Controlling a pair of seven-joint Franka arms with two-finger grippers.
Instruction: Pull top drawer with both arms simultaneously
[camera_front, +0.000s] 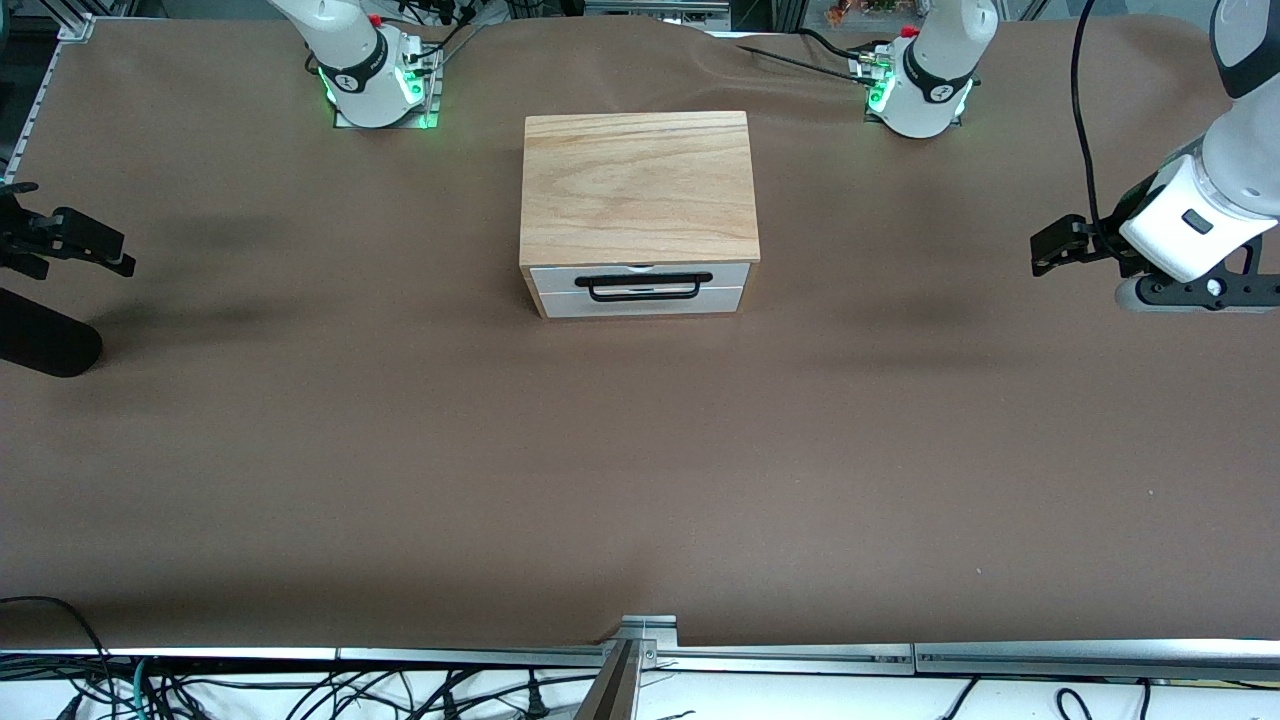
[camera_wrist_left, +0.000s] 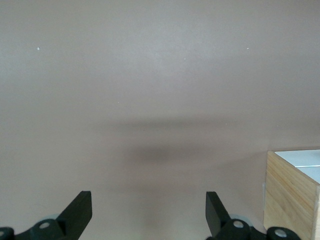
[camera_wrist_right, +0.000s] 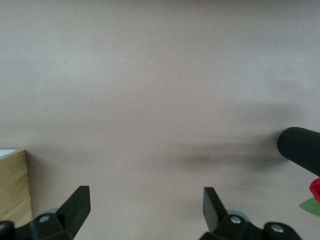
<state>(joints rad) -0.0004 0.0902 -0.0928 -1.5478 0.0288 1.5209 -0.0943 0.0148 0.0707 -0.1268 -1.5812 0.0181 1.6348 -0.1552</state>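
- At mid-counter (camera_front: 640, 450), the box (camera_front: 637, 185) stands with its top drawer (camera_front: 640, 277) closed, handle (camera_front: 650, 287) facing the front camera.
- Left gripper (camera_front: 1050, 250) and right gripper (camera_front: 95, 250) hover over bare counter, well apart from the box at their own ends, fingers spread and empty.
- Step: approach not begun; next, both should converge on the handle.
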